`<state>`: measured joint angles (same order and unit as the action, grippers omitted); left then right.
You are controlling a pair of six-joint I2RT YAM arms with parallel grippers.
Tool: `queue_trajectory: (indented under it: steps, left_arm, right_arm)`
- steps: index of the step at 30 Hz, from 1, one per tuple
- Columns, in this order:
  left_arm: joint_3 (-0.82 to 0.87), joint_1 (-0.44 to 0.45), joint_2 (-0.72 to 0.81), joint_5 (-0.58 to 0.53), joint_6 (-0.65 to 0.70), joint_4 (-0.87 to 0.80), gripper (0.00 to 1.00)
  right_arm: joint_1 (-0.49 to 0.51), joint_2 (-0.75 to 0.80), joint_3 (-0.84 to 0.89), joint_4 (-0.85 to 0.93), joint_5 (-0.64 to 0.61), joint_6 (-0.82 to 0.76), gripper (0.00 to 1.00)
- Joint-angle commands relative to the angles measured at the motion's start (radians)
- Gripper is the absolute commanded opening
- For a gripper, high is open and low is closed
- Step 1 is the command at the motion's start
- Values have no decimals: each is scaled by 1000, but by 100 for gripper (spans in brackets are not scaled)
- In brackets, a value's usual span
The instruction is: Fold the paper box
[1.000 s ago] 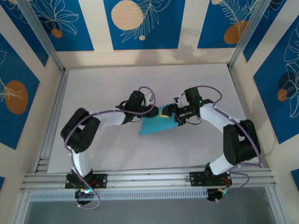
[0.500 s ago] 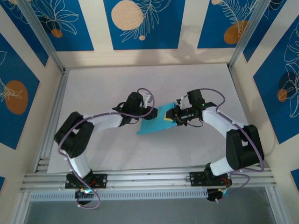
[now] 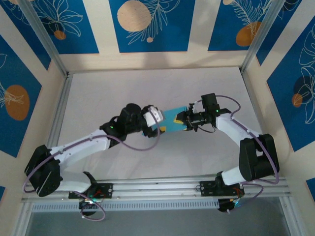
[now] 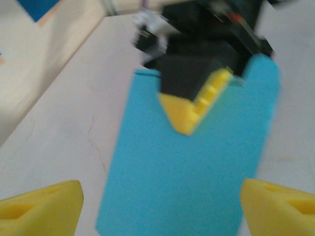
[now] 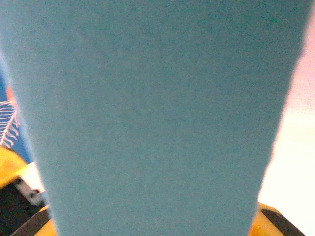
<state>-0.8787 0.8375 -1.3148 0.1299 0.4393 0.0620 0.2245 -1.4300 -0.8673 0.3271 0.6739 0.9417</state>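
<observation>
Holding the paper box (image 3: 172, 119) at mid-frame, well above the bench (image 3: 123, 88).
My right hand (image 3: 186, 122) is clamped on its right end, one yellow pad (image 4: 189, 110) on the blue face. My left hand (image 4: 160, 206) stands wide apart. The box's left end hides under my left wrist, its folds blurred.

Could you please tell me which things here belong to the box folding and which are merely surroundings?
Job: paper box; right claw, gripping it; left claw, open.
Surroundings: white table; blue patterned wall panels; metal frame rail.
</observation>
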Motion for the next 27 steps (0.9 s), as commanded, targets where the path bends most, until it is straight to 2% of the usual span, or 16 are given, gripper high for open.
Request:
queue_trajectory:
  steps: [1, 7, 12, 14, 16, 20, 23, 27]
  left_arm:
    - [29, 35, -11, -76, 267, -25, 85]
    - [33, 72, -57, -140, 351, 29, 87]
    - [69, 135, -148, -382, 514, 255, 85]
    - [83, 151, -186, -461, 570, 369, 81]
    - [96, 164, -216, -541, 619, 495, 73]
    - [130, 188, -236, -605, 710, 686, 61]
    - [146, 207, -245, -633, 766, 753, 57]
    - [155, 217, -253, -656, 788, 778, 45]
  right_arm:
    - [-2, 45, -4, -39, 73, 88, 25]
    - [-3, 78, -14, -45, 93, 133, 26]
    - [-2, 96, 21, -133, 125, 226, 26]
    - [-3, 103, 25, -156, 132, 250, 26]
    - [-2, 109, 25, -161, 133, 260, 26]
    - [-1, 113, 29, -175, 133, 283, 26]
    - [-3, 115, 35, -184, 132, 298, 26]
    - [-3, 118, 49, -209, 133, 325, 27]
